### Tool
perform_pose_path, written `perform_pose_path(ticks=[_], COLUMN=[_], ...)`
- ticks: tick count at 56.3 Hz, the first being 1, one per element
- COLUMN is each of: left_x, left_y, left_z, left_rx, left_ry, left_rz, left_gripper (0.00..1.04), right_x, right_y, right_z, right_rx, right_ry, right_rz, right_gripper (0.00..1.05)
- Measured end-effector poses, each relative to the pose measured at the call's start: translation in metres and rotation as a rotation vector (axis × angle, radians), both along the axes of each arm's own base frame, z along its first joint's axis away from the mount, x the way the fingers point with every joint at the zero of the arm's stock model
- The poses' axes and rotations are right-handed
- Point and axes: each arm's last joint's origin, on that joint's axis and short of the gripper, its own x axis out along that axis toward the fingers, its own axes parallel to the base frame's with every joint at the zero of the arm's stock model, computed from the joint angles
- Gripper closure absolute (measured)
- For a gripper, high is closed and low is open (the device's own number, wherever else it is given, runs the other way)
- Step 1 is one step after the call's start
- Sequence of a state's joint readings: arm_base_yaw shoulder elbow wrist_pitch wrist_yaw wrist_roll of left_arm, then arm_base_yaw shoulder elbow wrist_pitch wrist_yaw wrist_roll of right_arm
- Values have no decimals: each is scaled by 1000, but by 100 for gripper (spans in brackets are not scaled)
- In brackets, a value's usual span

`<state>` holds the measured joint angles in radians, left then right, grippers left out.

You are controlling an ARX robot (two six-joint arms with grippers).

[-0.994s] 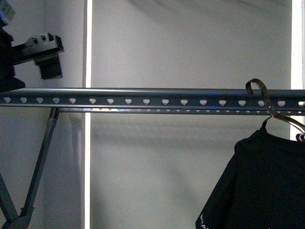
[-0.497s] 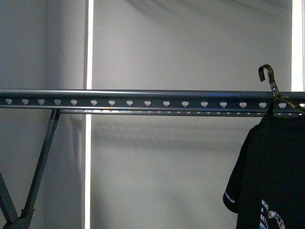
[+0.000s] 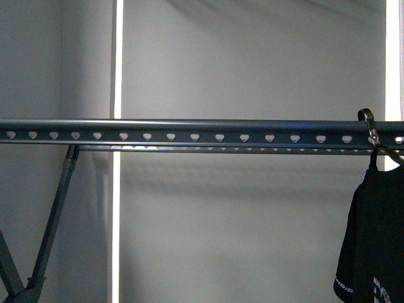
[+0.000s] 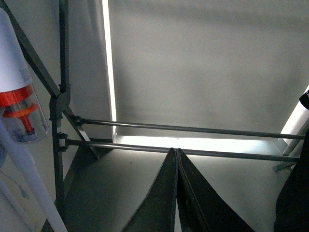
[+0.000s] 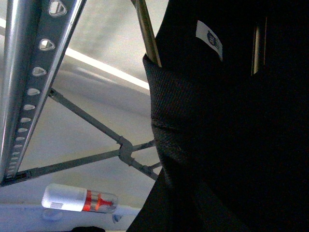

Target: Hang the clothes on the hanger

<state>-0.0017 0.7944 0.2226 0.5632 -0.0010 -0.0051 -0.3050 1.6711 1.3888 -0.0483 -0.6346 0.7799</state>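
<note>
Front view: hook (image 3: 366, 117) at the rail (image 3: 189, 128) top, far right; shirt (image 3: 372, 240) hangs below. Looks like the seating step. Left fingers (image 4: 164, 203) pressed together. Right fingers lost against black cloth, can't tell. Next: confirm the hook is over the rail, then let go.

A long dark grey metal rail (image 3: 189, 134) runs level across the scene, with a row of small pale shield-shaped holes along it. A slanted grey leg (image 3: 53, 214) props it at the left. At its far right end hangs a black short-sleeved T-shirt (image 3: 375, 240) with small white lettering low down. The shirt is on a dark bronze coat hanger (image 3: 369, 126) whose hook curls at the rail's top edge.
</note>
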Motion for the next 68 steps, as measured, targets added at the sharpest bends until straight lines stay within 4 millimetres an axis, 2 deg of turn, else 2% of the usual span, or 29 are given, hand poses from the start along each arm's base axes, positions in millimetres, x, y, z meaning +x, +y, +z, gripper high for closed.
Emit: perform_pose_path(ticks=[10,19,32,45,58,68], left_x=[-15,-28,-40,-48,-55,-58], left_y=[0,0,0,0,0,0], left_z=[-13,-23,-31,-37,-36,-36], left_rx=[0,0,1,3,3,3], left_ry=[-6,-5,-6,-26,-31,-31], left_rz=[0,0,0,0,0,-1], left_gripper=[101,101,101,101,101,101], right_x=[4,9,16,20,20,12], right_y=[6,0,-4,3,14,22], right_z=[-2,-11,-13,-16,-40,-59], right_rx=[5,11,15,-3,-53,-167], right_ry=[9,24,44,54,61,51], right_rz=[2,-8,-19,-24,-10,-43], right_gripper=[101,101,101,101,101,76])
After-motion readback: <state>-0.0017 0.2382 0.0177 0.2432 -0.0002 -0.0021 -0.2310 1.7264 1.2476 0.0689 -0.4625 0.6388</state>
